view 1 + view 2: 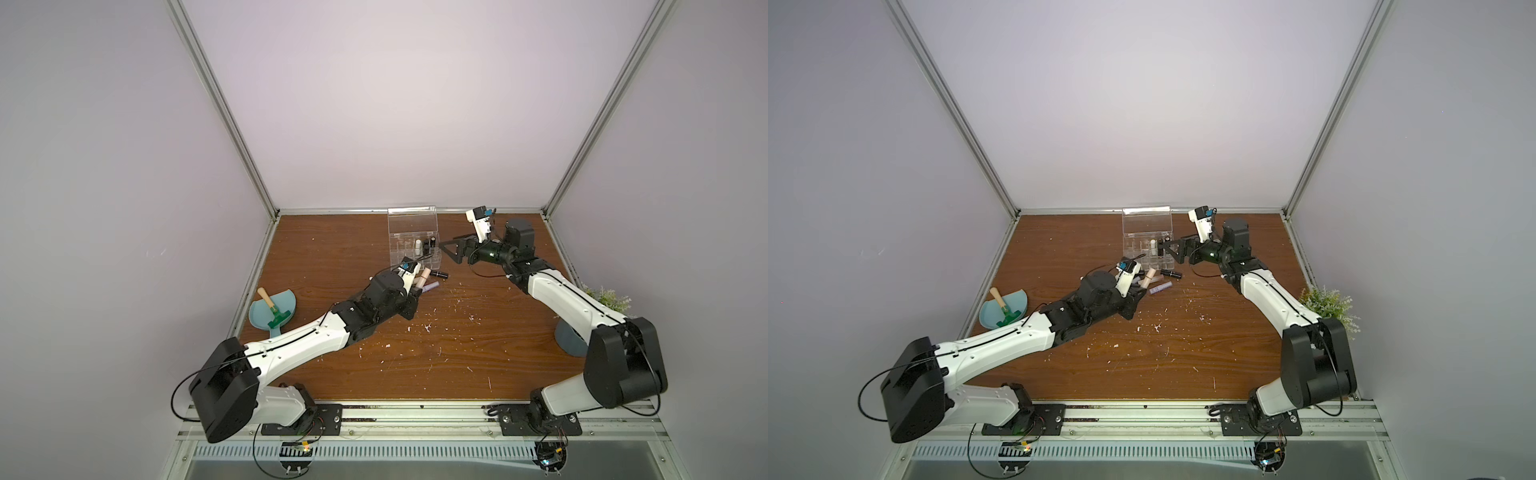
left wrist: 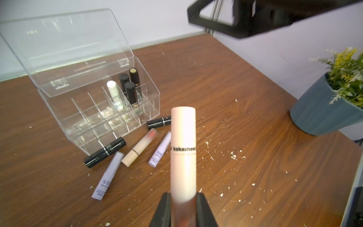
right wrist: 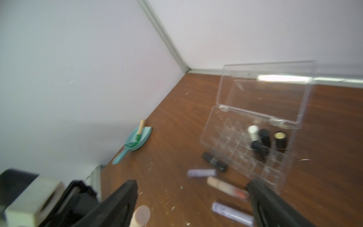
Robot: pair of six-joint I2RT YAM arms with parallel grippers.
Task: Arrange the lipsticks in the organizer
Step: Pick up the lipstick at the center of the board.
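Observation:
My left gripper [image 2: 183,208] is shut on a pale pink lipstick [image 2: 183,155], which points toward the organizer [image 2: 110,125] and also shows in the right wrist view [image 3: 140,215]. The clear organizer [image 1: 411,253] stands near the back wall with its lid raised. It holds one white lipstick [image 2: 115,92] and three black ones [image 2: 130,92]. Several lipsticks lie on the table in front of it: black [image 2: 105,152], beige [image 2: 139,147] and lilac [image 2: 108,175]. My right gripper [image 3: 191,183] is open and empty, just right of the organizer in a top view [image 1: 451,251].
A teal dustpan [image 1: 272,309] holding a wooden-handled green brush lies at the table's left edge. A potted plant [image 1: 604,299] in a blue-grey pot [image 2: 318,112] stands at the right edge. White flecks are scattered over the wooden table [image 1: 436,365].

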